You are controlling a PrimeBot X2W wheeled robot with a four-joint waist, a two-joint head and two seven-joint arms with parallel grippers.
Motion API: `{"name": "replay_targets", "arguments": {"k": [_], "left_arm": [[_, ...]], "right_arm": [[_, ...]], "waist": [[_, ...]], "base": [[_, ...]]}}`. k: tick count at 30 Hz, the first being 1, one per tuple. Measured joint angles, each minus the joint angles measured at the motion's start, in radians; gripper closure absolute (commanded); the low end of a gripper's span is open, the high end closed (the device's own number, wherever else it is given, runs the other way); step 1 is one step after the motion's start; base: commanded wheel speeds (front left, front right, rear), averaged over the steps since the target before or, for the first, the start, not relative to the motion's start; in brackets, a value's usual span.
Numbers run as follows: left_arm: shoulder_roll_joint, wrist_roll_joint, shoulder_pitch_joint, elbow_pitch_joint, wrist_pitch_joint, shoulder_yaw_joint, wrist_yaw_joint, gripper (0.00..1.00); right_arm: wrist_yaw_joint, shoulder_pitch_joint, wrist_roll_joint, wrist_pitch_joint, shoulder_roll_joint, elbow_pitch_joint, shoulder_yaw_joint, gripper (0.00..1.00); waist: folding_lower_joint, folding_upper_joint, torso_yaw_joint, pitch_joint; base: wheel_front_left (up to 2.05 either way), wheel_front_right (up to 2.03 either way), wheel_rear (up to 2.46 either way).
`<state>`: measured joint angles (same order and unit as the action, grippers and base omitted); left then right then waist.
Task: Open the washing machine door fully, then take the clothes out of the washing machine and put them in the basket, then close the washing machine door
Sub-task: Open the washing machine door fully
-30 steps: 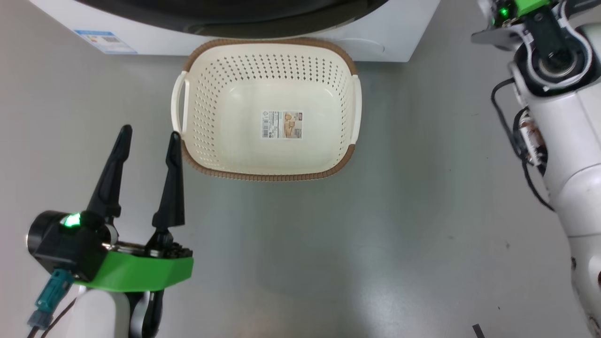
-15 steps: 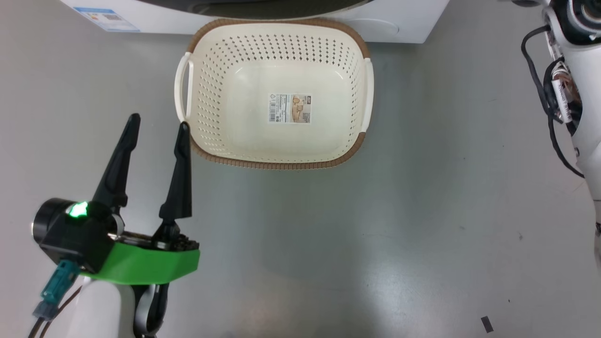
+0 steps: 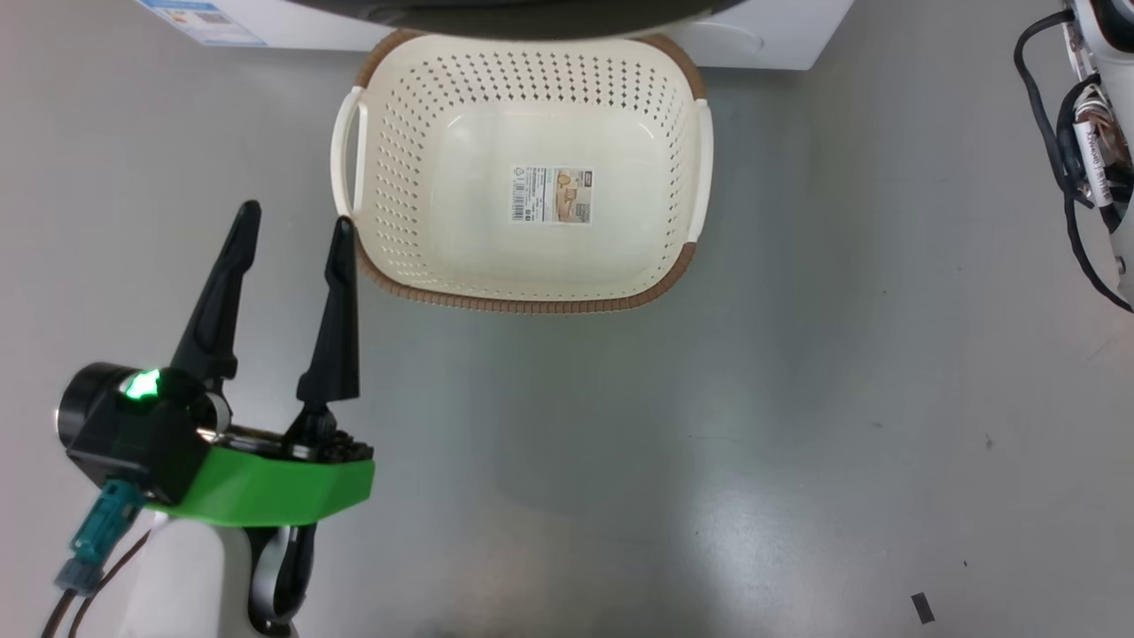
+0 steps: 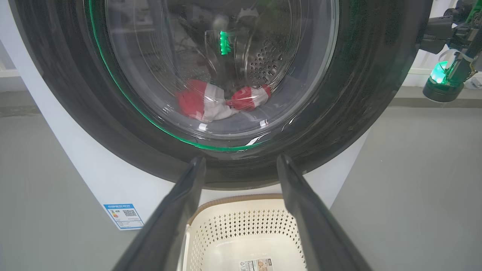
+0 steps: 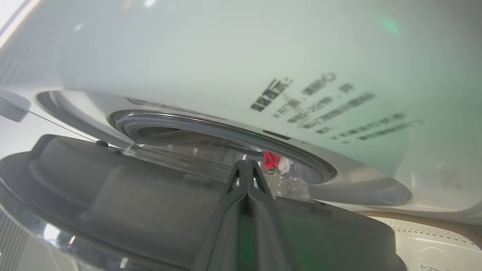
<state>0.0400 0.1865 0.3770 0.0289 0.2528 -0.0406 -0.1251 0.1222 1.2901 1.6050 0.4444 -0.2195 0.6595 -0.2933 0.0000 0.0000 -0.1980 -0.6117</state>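
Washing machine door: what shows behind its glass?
Red-and-white clothes lie low in the perforated drum; glare and the black door rim cover the rest.

light: bright, even | glare: pale sheen on floor (image 3: 709,532), reflections on door glass (image 4: 169,56) (green streak too) | blur: washer lettering (image 5: 301,98) soft | edges: wrist views bowed

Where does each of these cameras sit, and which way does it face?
Head view: on the head, looking down at the basket; the open left gripper shows lower left.
Left wrist view: on the left wrist, facing the washing machine door, clothes behind its glass; its own fingers frame the bottom.
Right wrist view: on the right wrist, close to the door's edge; the shut right gripper points at it.
Shared: head and left wrist views both show the basket.
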Motion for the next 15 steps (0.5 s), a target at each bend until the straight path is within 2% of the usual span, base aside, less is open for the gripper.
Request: {"name": "replay_targets", "arguments": {"k": [15], "left_arm": [[0.002,0.005,0.0,0.001,0.0,0.013,0.0,0.0]], "right_arm": [[0.0,-0.062,0.007,0.142,-0.004,-0.087,-0.047,1.0]], "waist": [[0.0,0.0,0.036,0.036]], "base": [[0.0,0.0,0.0]]}}
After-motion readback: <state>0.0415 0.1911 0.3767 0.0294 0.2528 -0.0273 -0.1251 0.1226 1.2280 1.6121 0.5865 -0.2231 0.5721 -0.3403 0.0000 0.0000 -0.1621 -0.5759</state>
